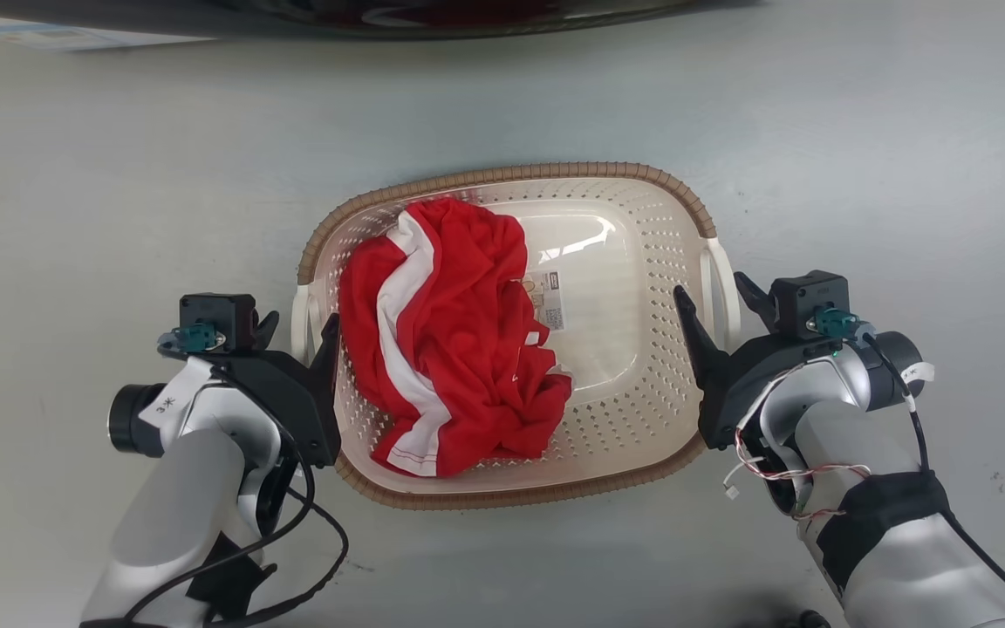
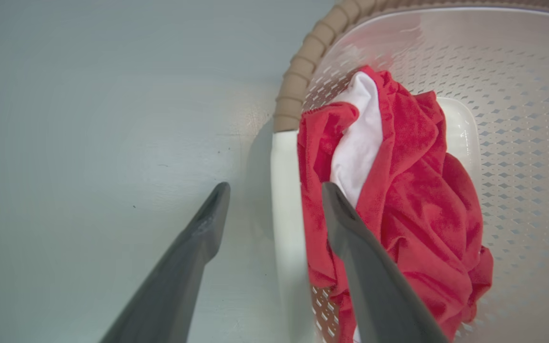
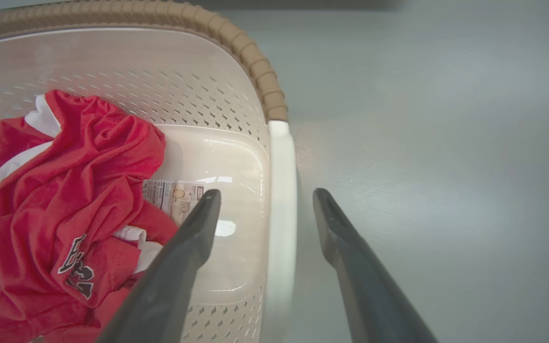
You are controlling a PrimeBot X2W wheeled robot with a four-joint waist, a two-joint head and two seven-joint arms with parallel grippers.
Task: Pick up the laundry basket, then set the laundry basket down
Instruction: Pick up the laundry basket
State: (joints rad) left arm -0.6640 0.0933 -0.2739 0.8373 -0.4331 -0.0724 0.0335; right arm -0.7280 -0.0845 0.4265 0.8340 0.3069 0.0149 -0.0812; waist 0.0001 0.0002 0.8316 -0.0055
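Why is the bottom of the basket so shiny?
Head view: light glares off the basket, on its bottom beside the red shirt. Right wrist view: the glare makes a bright spot near the sticker. Left wrist view: a soft shadow lies beside the white handle.

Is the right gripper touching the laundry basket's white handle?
Apart. The right wrist view shows the open right gripper straddling the white handle, with gaps on both sides.

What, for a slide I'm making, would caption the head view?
Open left gripper and open right gripper straddle the side handles of the laundry basket, red-and-white garment inside.
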